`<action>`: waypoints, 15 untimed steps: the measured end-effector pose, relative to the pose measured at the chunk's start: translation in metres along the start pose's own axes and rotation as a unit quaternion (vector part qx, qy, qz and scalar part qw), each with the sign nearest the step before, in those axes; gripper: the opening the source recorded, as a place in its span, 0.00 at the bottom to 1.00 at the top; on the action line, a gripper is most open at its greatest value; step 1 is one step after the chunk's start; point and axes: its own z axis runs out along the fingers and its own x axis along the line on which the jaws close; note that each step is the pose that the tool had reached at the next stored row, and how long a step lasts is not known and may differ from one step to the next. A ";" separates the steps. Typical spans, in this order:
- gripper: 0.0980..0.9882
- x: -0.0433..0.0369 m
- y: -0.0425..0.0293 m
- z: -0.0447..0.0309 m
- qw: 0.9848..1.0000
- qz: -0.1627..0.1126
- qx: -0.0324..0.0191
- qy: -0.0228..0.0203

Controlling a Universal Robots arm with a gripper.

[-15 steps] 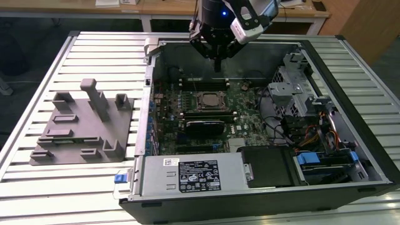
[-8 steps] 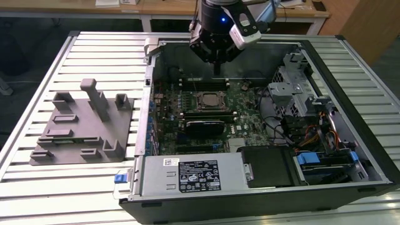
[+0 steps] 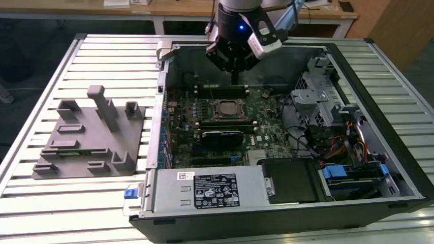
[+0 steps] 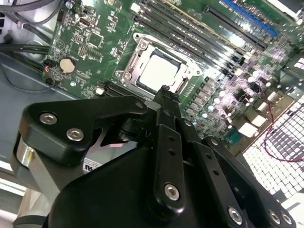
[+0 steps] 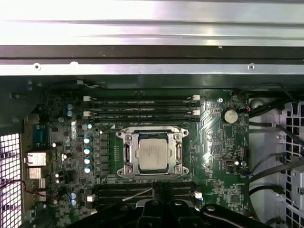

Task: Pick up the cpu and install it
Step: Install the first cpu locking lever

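1. Noting the cpu (image 5: 151,153) lying flat, pale top up, inside the metal socket frame (image 5: 124,154) on the green board (image 5: 216,142). Appearing square to the frame in both wrist views.
2. Logging the gripper (image 3: 234,80) hanging above the open computer case (image 3: 161,104), over the memory slots (image 3: 218,92) just beside the socket. Standing apart from the cpu, not touching it.
3. Reading the jaws as pressed together at the tips, with nothing showing between them.
4. Judging the placing part as done, going by the chip sitting inside the frame. Not managing to tell whether the frame is latched down over it.
5. Judging good practice for this step:
   - centring over the pale top before any contact;
   - moving straight up and down, never sideways, the contacts underneath probably being delicate;
   - favouring light, even pressure, so that no corner is tipping.
6. Flagging hazards: slot clips and frame edges crowding close around the socket, and cables (image 5: 273,164) lying off to one side of the board.
7. Recording the grey fixture (image 3: 88,137) sitting on the slatted table (image 3: 109,56) at the exterior view's left, close beside the case.
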 end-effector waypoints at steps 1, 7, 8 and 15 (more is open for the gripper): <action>0.01 0.0000 0.0000 0.0009 1.000 0.000 -0.003 0.000; 0.01 0.0004 -0.0003 0.0077 1.000 0.000 -0.009 0.000; 0.01 0.0004 -0.0003 0.0088 1.000 0.000 -0.009 0.000; 0.01 0.0007 -0.0003 0.0149 1.000 0.000 -0.009 0.000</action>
